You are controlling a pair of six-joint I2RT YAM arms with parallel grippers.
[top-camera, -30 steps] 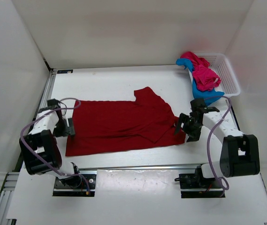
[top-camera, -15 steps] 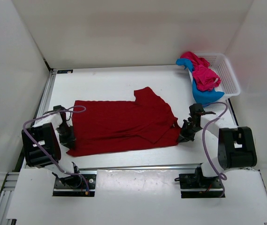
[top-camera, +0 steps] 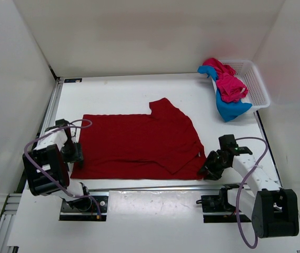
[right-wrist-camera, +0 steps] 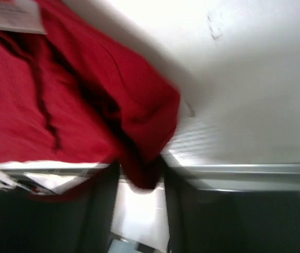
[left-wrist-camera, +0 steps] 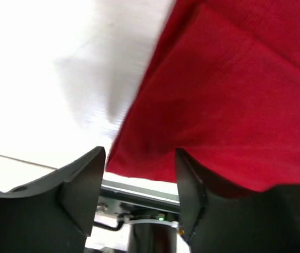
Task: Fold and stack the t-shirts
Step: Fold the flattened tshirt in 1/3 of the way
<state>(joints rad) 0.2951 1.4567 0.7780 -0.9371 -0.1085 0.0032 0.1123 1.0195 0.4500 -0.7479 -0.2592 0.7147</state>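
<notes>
The dark red t-shirt (top-camera: 139, 142) lies spread flat in the middle of the table. My left gripper (top-camera: 75, 154) is at its near left edge. In the left wrist view the shirt's hem (left-wrist-camera: 202, 105) lies at the open fingers, draping over the right finger (left-wrist-camera: 192, 200); the gripper (left-wrist-camera: 139, 179) is opening. My right gripper (top-camera: 209, 169) is at the shirt's near right corner. In the right wrist view it (right-wrist-camera: 141, 179) is opening around a bunched fold of red fabric (right-wrist-camera: 145, 116). The pink t-shirt (top-camera: 229, 81) and the blue t-shirt (top-camera: 229, 109) hang crumpled over the basket's left side.
A white mesh basket (top-camera: 255, 87) stands at the back right corner. A metal rail (top-camera: 150, 187) runs along the table's near edge just below the red shirt. White walls close in the table on three sides.
My right gripper has moved toward the near edge with the shirt's right corner, dragging the near hem closer to the rail. My left gripper has shifted slightly toward the near edge.
</notes>
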